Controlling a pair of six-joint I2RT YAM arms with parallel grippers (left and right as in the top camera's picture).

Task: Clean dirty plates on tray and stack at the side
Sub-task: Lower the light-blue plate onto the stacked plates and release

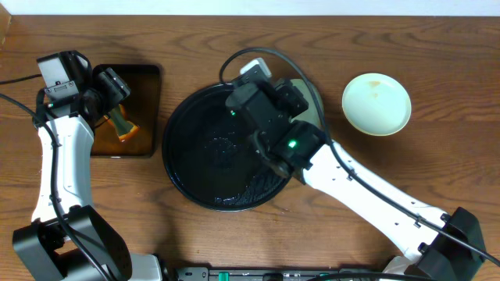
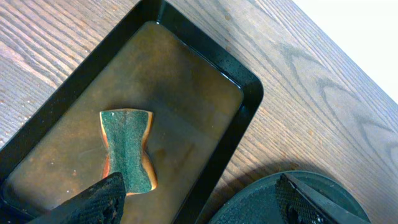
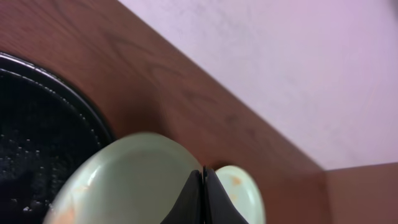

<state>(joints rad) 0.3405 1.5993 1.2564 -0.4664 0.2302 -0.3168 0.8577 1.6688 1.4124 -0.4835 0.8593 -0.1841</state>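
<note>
Dirty plates show in two places: a mint plate (image 3: 130,180), faintly orange-smeared, is pinched by its rim in the closed right fingers (image 3: 191,199) over the far right side of the round black tray (image 1: 195,140) at mid-bench, and another mint plate (image 1: 376,103) lies toward the far right corner. Near the left edge, the left fingers (image 2: 102,199) hang spread wide and empty above the sponge (image 2: 127,146) soaking in the rectangular tray (image 2: 251,87). They stay still for now: next the right fingers should open and release the held plate.
</note>
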